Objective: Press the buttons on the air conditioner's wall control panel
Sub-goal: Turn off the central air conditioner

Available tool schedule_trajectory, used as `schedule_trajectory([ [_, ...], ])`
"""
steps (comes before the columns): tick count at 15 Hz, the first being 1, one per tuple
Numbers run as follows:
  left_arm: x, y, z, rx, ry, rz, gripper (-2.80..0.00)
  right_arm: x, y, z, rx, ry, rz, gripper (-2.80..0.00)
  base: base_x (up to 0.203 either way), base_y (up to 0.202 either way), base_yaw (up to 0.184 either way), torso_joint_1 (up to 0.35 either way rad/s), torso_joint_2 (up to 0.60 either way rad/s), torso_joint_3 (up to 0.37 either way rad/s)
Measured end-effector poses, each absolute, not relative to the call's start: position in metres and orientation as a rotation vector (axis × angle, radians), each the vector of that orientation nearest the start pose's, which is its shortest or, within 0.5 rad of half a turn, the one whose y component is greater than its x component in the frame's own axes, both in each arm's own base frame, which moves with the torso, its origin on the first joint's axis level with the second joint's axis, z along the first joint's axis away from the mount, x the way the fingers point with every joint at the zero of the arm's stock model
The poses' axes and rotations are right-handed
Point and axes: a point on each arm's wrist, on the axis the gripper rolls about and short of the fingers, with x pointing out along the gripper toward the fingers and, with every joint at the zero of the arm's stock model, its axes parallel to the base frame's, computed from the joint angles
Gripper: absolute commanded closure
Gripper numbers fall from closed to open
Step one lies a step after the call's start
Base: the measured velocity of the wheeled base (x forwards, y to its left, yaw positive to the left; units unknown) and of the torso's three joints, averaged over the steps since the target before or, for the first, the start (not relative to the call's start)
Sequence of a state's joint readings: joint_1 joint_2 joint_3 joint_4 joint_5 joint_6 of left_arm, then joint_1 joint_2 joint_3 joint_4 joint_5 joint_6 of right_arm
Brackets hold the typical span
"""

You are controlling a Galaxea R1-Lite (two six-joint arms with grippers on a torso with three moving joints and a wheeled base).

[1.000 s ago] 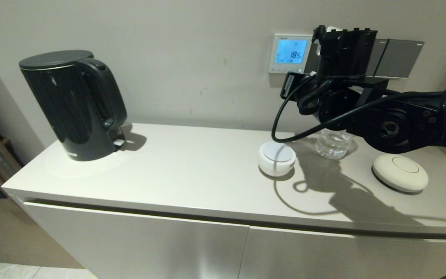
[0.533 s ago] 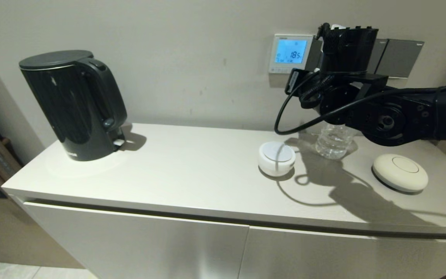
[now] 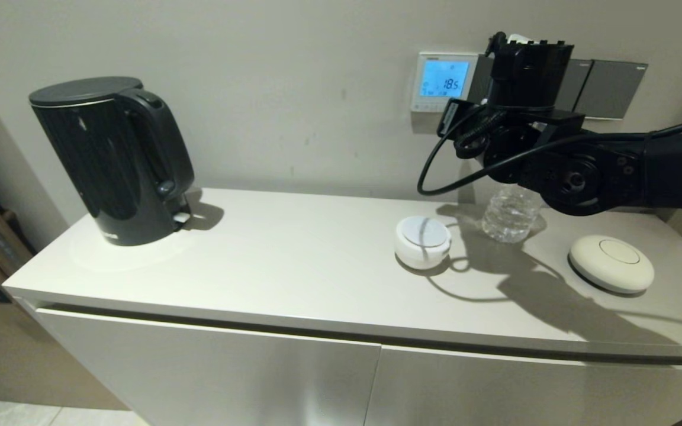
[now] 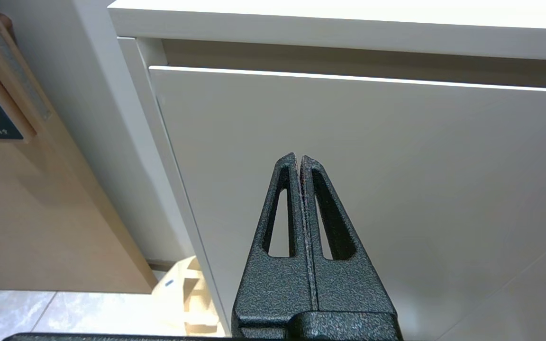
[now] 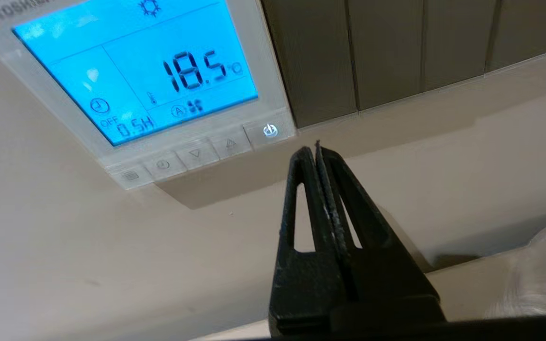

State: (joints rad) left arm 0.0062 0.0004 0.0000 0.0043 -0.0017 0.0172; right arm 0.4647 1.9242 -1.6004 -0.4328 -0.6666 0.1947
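Note:
The white-framed control panel point(image 3: 444, 81) hangs on the wall, its screen glowing blue with 18.5. In the right wrist view the panel point(image 5: 135, 71) fills the upper part, with the row of pale buttons point(image 5: 197, 152) along its lower edge and a lit power button point(image 5: 269, 130) at the row's end. My right gripper point(image 5: 312, 148) is shut and empty. Its tips are just below and beside the power button, close to the wall, apart from the button. In the head view its wrist point(image 3: 527, 71) hides the fingers. My left gripper point(image 4: 299, 157) is shut and empty, low before the cabinet door.
Dark grey switch plates point(image 3: 607, 89) sit right of the panel, also in the right wrist view point(image 5: 386, 47). On the counter stand a black kettle point(image 3: 113, 157), a white round puck point(image 3: 423, 239), a clear bottle point(image 3: 510, 219) and a cream disc point(image 3: 611, 262).
My right arm has risen a little and reached further toward the wall, covering the panel's lower right corner. The screen reading is the same.

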Motion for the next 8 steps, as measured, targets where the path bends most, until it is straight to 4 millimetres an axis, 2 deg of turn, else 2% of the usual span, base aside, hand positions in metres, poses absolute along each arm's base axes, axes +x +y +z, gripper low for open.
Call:
schedule_trajectory([
  [8, -0.0228, -0.0002, 0.075, 0.018, 0.005, 0.005, 0.0, 0.3654, 0.1677, 0.305, 0.25, -0.111, -0.19, 0.0, 0.0, 0.0, 0.0, 0.0, 0.0, 0.0],
])
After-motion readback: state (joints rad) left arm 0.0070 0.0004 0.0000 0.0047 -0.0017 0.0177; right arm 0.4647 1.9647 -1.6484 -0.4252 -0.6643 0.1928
